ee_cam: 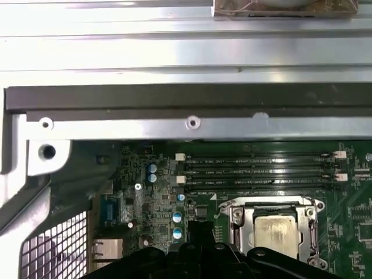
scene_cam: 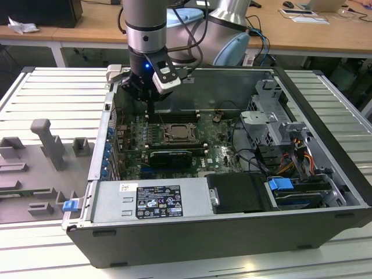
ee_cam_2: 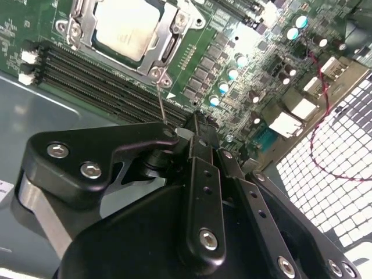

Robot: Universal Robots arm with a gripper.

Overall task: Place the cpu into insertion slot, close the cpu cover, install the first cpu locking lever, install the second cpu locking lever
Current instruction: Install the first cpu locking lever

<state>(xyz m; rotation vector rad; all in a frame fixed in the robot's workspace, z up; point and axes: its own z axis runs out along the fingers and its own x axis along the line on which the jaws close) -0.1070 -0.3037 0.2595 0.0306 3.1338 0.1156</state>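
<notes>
Pincer (ee_cam_2: 177, 132) clamped on thin locking lever (ee_cam_2: 161, 102) beside seated cpu (ee_cam_2: 125, 26); a slip could spring it free.

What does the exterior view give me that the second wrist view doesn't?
Exterior view: the whole case, its power supply and the drive bay. Second wrist view: a thin lever running from a corner of the cover toward the tool. Both: the cpu framed by the cover, beside the memory slots.
</notes>
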